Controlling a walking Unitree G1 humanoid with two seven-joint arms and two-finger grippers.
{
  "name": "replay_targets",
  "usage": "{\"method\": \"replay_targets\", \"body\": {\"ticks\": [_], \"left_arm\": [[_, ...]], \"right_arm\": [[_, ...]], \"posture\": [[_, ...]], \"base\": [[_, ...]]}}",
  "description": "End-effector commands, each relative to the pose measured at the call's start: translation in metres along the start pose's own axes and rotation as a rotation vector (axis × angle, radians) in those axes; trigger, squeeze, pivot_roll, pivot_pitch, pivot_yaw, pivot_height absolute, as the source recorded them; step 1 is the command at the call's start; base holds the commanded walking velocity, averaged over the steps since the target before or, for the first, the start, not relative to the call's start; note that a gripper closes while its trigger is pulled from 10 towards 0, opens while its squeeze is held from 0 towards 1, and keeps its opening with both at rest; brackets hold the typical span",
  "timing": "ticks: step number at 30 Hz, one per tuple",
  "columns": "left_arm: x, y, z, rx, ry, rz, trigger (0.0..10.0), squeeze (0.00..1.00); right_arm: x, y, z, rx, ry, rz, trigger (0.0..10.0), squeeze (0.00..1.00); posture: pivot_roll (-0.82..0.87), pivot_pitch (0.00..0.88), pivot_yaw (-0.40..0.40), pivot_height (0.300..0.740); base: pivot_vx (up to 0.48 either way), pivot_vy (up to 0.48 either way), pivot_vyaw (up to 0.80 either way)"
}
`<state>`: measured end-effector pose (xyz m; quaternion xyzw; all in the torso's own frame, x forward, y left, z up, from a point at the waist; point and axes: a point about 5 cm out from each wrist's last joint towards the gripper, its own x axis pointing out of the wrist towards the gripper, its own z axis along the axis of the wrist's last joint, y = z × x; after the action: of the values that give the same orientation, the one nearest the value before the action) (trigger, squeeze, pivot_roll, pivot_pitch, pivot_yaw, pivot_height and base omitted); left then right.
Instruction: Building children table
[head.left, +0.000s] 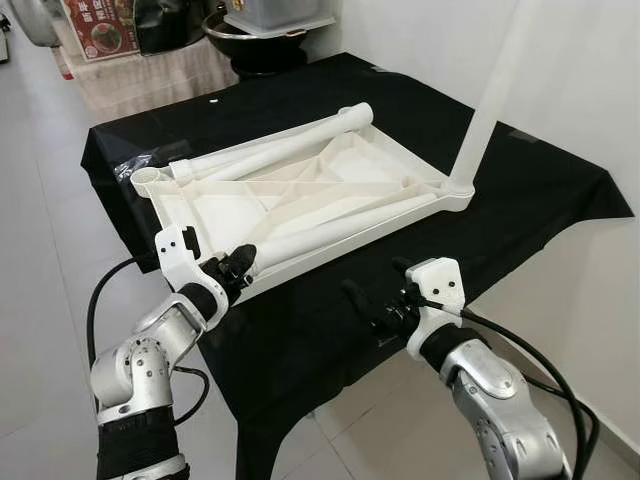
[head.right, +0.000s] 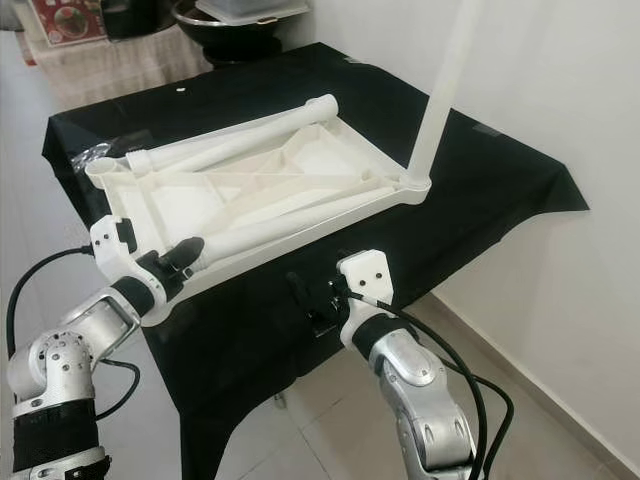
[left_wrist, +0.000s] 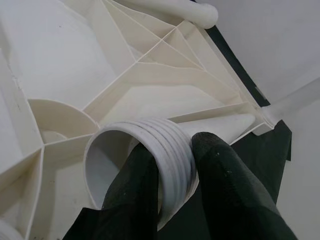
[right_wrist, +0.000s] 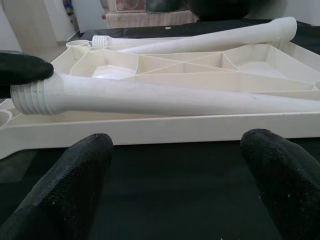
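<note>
No words or numbers are being shown clearly enough to be read. Some print is being carried on a red and white picture box (head.left: 100, 28) far behind the black-clothed table (head.left: 540, 190), but it is too blurred.

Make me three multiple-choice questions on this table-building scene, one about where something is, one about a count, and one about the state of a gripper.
1. Where is the upright leg fixed?
A. the tabletop's near right corner
B. its near left corner
C. its middle

2. How many legs lie loose on the upturned tabletop?
A. none
B. three
C. four

3. What is the left gripper doing?
A. hanging idle
B. pressing the black cloth
C. clamping the threaded end of the near leg

Answers:
1. A: it rises from that corner socket.
2. B: the near leg and the two far legs.
3. C: the left wrist view shows fingers either side of the threads.
</note>
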<state>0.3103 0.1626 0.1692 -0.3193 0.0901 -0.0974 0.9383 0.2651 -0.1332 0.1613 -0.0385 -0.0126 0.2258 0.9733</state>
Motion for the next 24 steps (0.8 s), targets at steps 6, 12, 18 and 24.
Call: {"method": "replay_targets", "body": {"ticks": [6, 12, 18, 24], "left_arm": [[-0.01, -0.005, 0.039, -0.021, -0.178, -0.081, 0.0, 0.0], [-0.019, -0.006, 0.062, -0.062, -0.278, -0.118, 0.0, 0.0], [-0.025, -0.017, 0.069, -0.073, -0.314, -0.195, 0.0, 0.0], [-0.031, -0.019, 0.072, -0.089, -0.332, -0.227, 0.0, 0.0]], "right_arm": [[0.006, -0.02, 0.032, 0.04, -0.116, -0.063, 10.0, 0.0], [0.013, -0.029, 0.064, 0.261, -0.259, -0.045, 10.0, 0.0], [0.02, -0.018, 0.077, 0.529, -0.342, 0.086, 10.0, 0.0], [0.028, 0.006, 0.08, 0.796, -0.36, 0.241, 10.0, 0.0]], "posture": [[-0.02, 0.099, 0.004, 0.74], [-0.01, 0.096, -0.006, 0.74], [0.0, 0.097, -0.012, 0.74], [0.01, 0.1, -0.017, 0.74]], "base": [[0.0, 0.0, 0.0], [0.0, 0.0, 0.0], [0.0, 0.0, 0.0], [0.0, 0.0, 0.0]]}}
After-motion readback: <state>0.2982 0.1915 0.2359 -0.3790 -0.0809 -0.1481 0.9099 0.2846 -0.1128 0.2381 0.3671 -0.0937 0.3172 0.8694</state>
